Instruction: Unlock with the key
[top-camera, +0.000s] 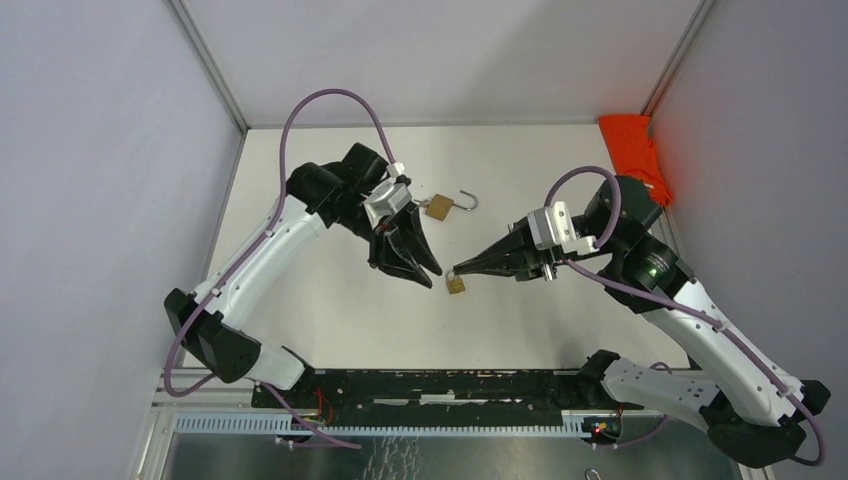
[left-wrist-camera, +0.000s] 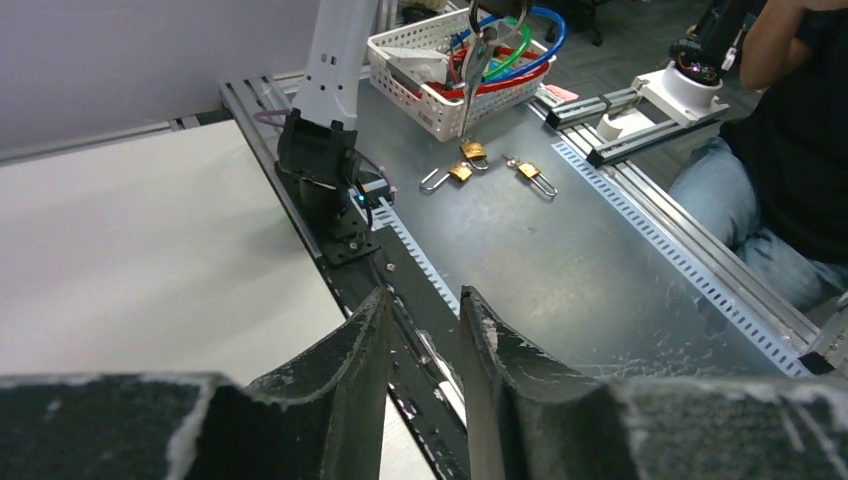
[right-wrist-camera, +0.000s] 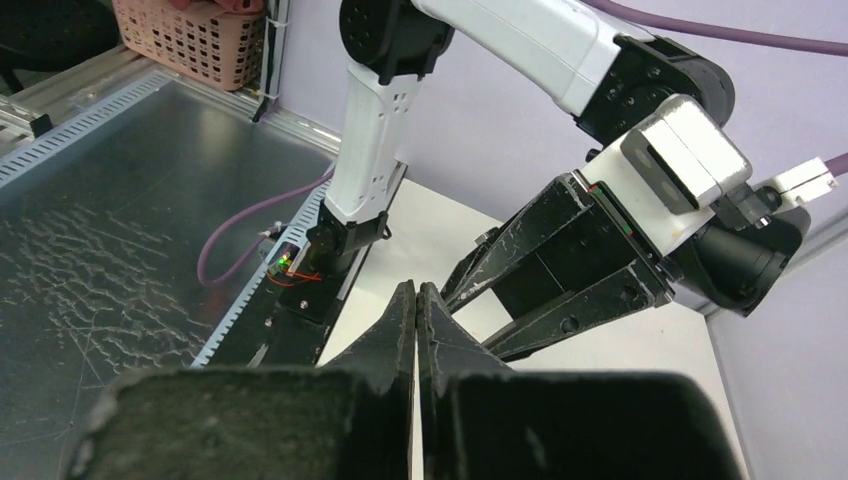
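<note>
My left gripper (top-camera: 430, 277) has its fingers parted around nothing. The right gripper (top-camera: 463, 268) is clenched tight, and I cannot tell whether it pinches the small brass piece (top-camera: 456, 285). A brass padlock (top-camera: 439, 207) lies on the table (top-camera: 330, 320) just beside the back of the left gripper, its shackle swung open. I judge a careless move could bump the fingers together.
</note>
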